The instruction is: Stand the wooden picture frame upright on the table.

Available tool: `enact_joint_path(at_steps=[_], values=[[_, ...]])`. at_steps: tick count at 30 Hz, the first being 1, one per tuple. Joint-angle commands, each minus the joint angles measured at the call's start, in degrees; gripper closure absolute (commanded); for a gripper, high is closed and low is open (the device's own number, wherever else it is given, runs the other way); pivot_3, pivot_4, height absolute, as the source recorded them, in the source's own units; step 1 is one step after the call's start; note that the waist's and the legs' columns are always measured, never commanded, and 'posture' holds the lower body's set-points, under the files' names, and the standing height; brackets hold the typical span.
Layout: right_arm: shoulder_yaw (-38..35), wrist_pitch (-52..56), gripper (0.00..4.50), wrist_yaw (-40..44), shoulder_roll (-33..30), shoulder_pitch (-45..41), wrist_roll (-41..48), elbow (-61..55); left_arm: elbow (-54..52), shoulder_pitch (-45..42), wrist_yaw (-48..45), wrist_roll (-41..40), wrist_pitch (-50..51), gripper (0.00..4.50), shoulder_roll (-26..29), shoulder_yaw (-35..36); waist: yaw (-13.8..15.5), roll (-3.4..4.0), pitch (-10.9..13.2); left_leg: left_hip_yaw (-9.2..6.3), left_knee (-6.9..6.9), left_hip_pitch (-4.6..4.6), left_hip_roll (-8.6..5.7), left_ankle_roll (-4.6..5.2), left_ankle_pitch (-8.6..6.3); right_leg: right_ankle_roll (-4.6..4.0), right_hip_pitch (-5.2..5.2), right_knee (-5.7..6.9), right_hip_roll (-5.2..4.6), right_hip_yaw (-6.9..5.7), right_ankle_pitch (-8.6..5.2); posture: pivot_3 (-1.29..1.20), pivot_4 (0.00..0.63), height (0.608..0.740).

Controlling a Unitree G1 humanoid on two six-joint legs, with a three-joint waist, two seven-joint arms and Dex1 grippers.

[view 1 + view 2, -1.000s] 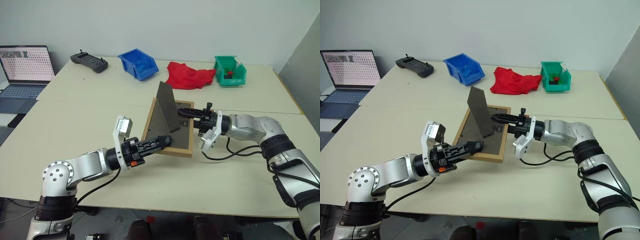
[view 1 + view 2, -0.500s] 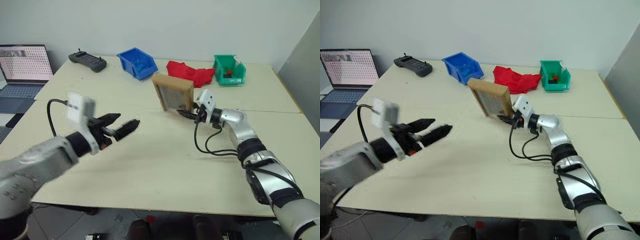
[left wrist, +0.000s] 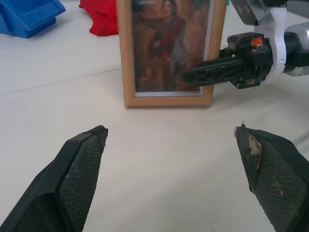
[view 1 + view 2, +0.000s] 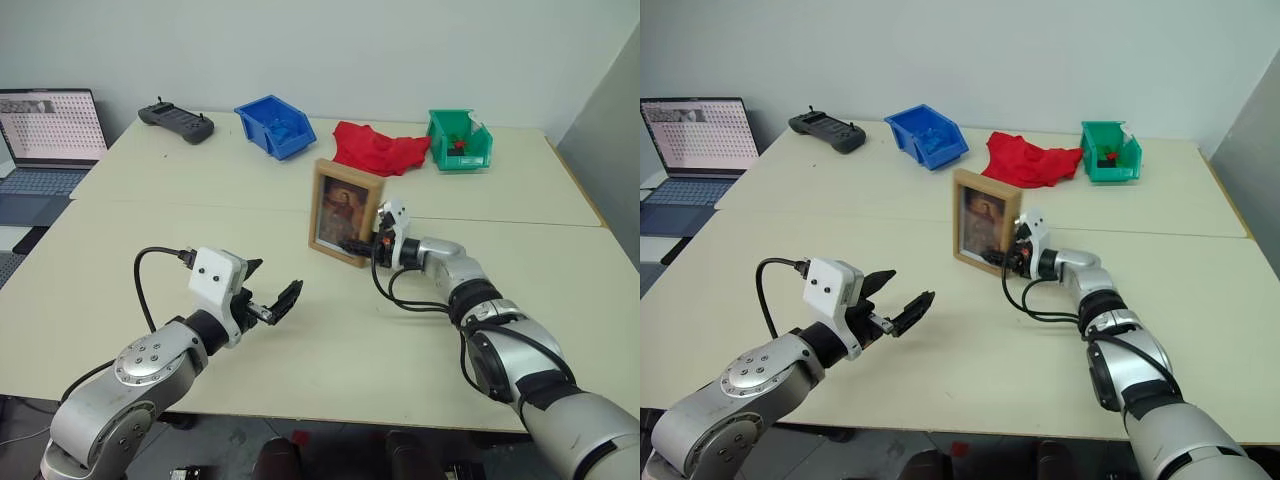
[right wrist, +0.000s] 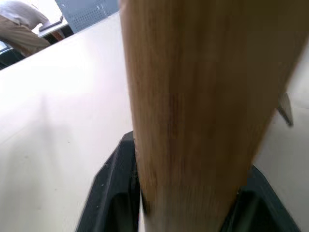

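We see the frame (image 4: 346, 211) upright at mid-table (image 4: 330, 360), picture facing us. At its 3 o'clock edge our right gripper (image 4: 358, 243) clamps it; our left gripper (image 4: 271, 298), at 7 o'clock from it, gapes empty.

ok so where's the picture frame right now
The wooden picture frame stands upright mid-table just short of the seam, portrait facing the robot, with the right gripper at its right edge and the red cloth behind it.
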Motion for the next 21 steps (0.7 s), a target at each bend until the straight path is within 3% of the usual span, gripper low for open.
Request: enact_joint_path(at_steps=[1, 9, 15, 18, 21], values=[[0.4, -2.4, 1.67, -0.6, -1.5, 2.0, -3.0, -1.8, 1.6, -1.3, -3.1, 2.2, -1.5, 0.00, -0.7, 1.4, 0.0, 0.00, 0.0, 0.00, 0.00, -0.02, 0.00, 0.00, 0.00, 0.00, 0.00, -0.02, 0.00, 0.00, 0.00, 0.00, 0.150, 0.740], [3.5, -7.1, 0.04, -1.7, -8.3, 11.5, -9.3, -13.7, 8.2, -7.9, -9.1, 4.4, -1.0, 0.00, -1.2, 1.4, 0.6, -0.02, 0.0, -0.03, 0.03, 0.00, -0.01, 0.00, -0.01, 0.01, 0.10, -0.06, -0.02, -0.07, 0.00, 0.00, 0.150, 0.740], [1.6, 8.5, 0.04, -1.7, -18.6, 22.7, -7.2, -48.7, 18.5, -12.8, -19.3, 2.7, 0.5, 0.00, 5.2, 8.0, 0.7, 0.01, 0.0, -0.05, 0.01, -0.06, 0.00, -0.01, -0.01, 0.02, 0.00, -0.04, -0.01, -0.10, 0.00, 0.00, 0.150, 0.740], [-0.9, 26.5, 0.04, -0.7, -21.8, 24.7, 1.5, -66.4, 25.0, -16.8, -26.2, 2.6, 0.7, 0.00, 9.4, 9.4, -0.1, 0.03, 0.0, -0.05, -0.02, -0.03, 0.02, 0.00, -0.01, 0.01, -0.06, 0.01, 0.04, -0.08, -0.01, 0.00, 0.150, 0.740], [-3.4, 39.8, 0.04, -3.1, -22.6, 23.3, 8.5, -76.9, 30.3, -19.6, -32.5, 4.9, -0.6, 0.00, 13.1, 7.9, -0.3, 0.03, 0.0, -0.06, -0.07, 0.03, 0.11, 0.00, -0.01, -0.03, -0.06, 0.01, 0.17, -0.06, -0.03, 0.00, 0.150, 0.740]])
